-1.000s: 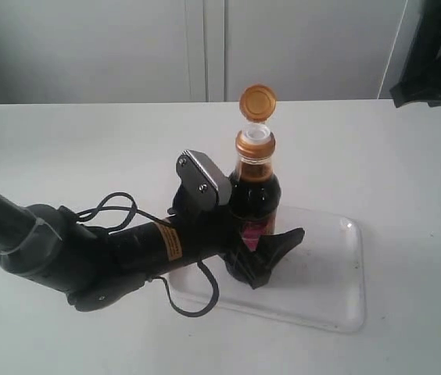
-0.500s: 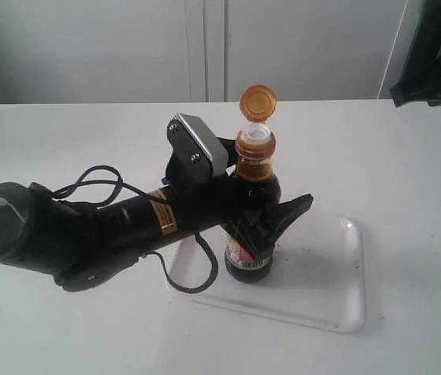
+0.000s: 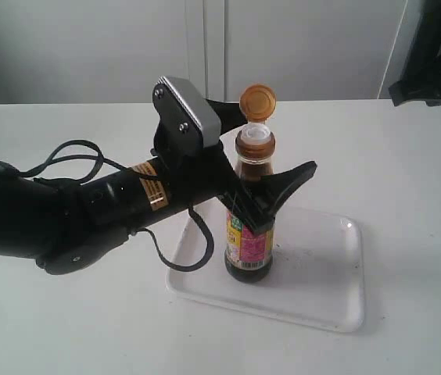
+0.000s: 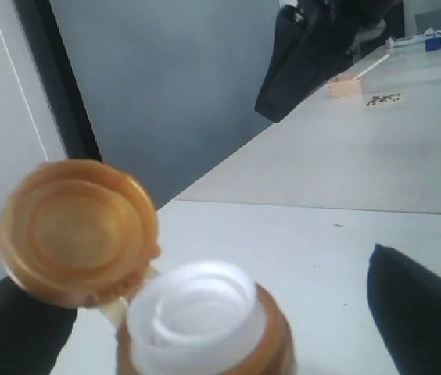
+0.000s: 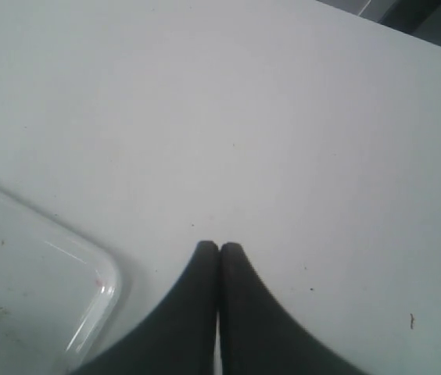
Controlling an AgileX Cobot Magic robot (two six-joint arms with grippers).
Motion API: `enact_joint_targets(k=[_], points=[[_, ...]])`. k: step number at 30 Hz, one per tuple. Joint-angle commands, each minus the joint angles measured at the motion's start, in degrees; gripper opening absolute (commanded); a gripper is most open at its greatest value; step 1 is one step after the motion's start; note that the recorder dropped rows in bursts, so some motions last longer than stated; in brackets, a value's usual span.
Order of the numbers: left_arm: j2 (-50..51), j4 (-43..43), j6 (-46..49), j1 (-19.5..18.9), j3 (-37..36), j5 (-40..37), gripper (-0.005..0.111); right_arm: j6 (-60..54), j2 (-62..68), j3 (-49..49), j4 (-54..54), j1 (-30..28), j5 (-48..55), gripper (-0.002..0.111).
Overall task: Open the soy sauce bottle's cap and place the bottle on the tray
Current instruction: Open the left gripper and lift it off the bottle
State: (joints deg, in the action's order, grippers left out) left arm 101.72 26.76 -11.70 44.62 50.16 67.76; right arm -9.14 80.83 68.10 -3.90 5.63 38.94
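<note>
Exterior view: soy sauce bottle (image 3: 249, 234) upright on tray (image 3: 322, 297), between spread left gripper (image 3: 263, 168) fingers.

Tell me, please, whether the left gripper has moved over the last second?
Yes. The left gripper has risen along the soy sauce bottle, from its base toward its shoulder; the bottle stands on the tray.

- Left arm reaching across from the left, left gripper (image 3: 258, 178) spread wide, jaws apart at either side, one dark finger (image 4: 420, 312) well clear
- Right gripper (image 5: 220, 251) with fingers pressed together, tips touching, held above the surface
</note>
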Motion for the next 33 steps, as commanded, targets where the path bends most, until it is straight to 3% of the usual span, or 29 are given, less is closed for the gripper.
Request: enact_joint_targets(k=[1, 26, 29, 33], points=[[-1.94, -3.88, 0.66, 0.02, -0.39, -0.06, 0.105, 0.20, -0.17, -0.30, 0.48, -0.46, -0.36, 0.000], [-5.78, -6.41, 5.62, 0.02, 4.66, -0.62, 0.105, 0.20, -0.17, -0.32, 0.70, -0.46, -1.64, 0.000], [-8.78, -6.15, 5.62, 0.02, 4.66, -3.93, 0.105, 0.20, -0.17, -0.32, 0.70, -0.46, -1.76, 0.000], [-12.95, -6.37, 8.01, 0.02, 4.66, -14.72, 0.100, 0.20, -0.17, -0.32, 0.70, -0.46, -1.86, 0.000]])
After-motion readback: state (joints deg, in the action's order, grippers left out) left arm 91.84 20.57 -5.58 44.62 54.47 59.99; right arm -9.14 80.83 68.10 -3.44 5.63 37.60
